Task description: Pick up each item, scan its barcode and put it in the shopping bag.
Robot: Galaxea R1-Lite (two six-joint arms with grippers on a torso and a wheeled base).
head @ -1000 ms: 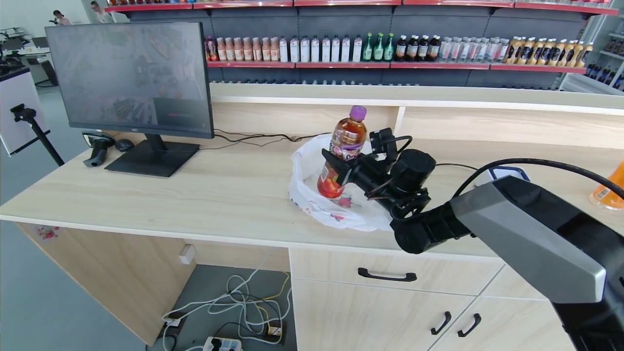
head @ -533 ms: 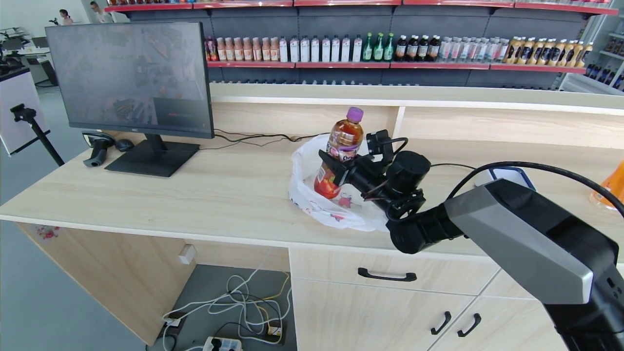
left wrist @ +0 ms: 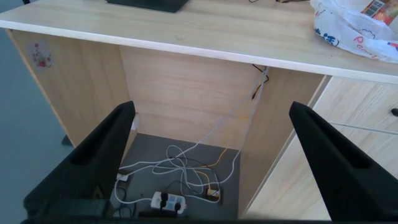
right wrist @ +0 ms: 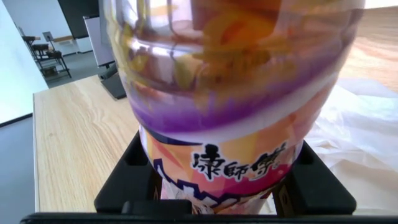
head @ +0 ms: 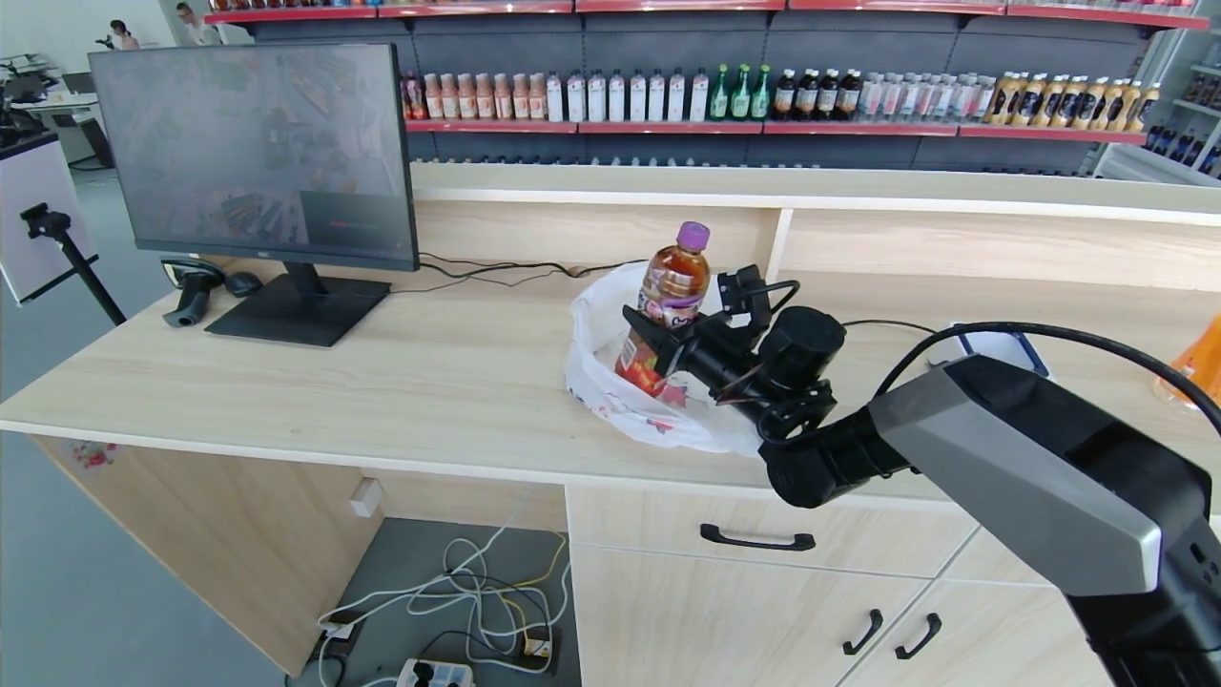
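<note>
Step in hand, by my reading: setting the bottle down in the bag.
The bench (head: 429, 382) carries the bag (head: 610, 405) about midway along it, mouth open upward, its near side close to the front edge. The bottle (head: 672, 286) leans slightly, base inside the mouth, cap above the rim; whether it rests on anything I cannot tell. The right end effector (head: 658, 334) pinches it around the label from the side. Best to lower straight until the base is supported, then release and back out sideways without snagging the thin plastic, or the bottle may topple. The left end effector (left wrist: 211, 162) hangs spread and empty below the front edge.
</note>
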